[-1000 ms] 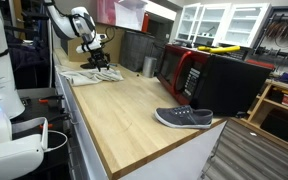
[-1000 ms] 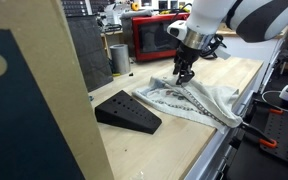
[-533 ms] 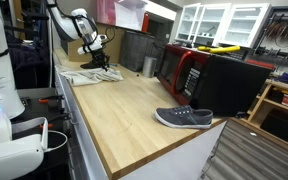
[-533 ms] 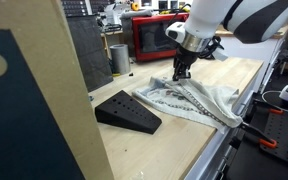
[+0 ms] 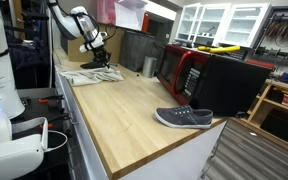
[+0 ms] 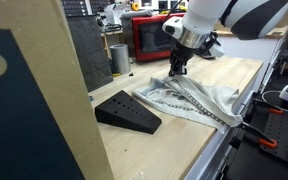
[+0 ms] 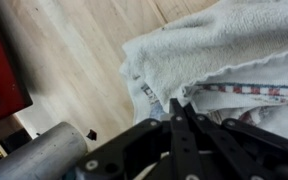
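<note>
The gripper [image 6: 178,70] — jaws spread a second ago — now stands pinched together, slightly higher, tips at the towel [image 6: 194,100] fold.

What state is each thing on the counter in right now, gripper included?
towel: crumpled, spread on the counter.
gripper: shut, tips at the towel's upper fold; grip on cloth unclear.
shoe: upright on its sole, near the counter's edge.
microwave: door closed.
metal cup: standing upright.
black wedge: lying flat.
</note>
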Robot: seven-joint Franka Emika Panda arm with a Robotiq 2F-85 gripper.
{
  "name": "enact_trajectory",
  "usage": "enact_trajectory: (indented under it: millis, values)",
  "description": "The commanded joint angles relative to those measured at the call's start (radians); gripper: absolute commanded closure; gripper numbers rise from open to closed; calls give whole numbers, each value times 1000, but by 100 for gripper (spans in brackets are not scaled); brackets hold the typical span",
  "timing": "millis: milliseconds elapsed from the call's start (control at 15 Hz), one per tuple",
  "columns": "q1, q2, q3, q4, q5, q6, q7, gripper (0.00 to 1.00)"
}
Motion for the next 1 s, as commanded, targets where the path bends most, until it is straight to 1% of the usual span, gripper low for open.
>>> enact_trajectory:
  millis: [0, 133, 333, 533, 733, 933]
  values:
    - [25, -18, 32, 40, 2, -32, 37, 99]
    - [40, 4, 46, 71, 45, -17, 24, 99]
    - [69, 42, 67, 106, 159, 20, -21, 99]
    - [99, 72, 90, 144, 240, 24, -34, 99]
    - [120, 99, 109, 193, 291, 11, -40, 99]
    - [134, 121, 119, 241, 312, -2, -44, 99]
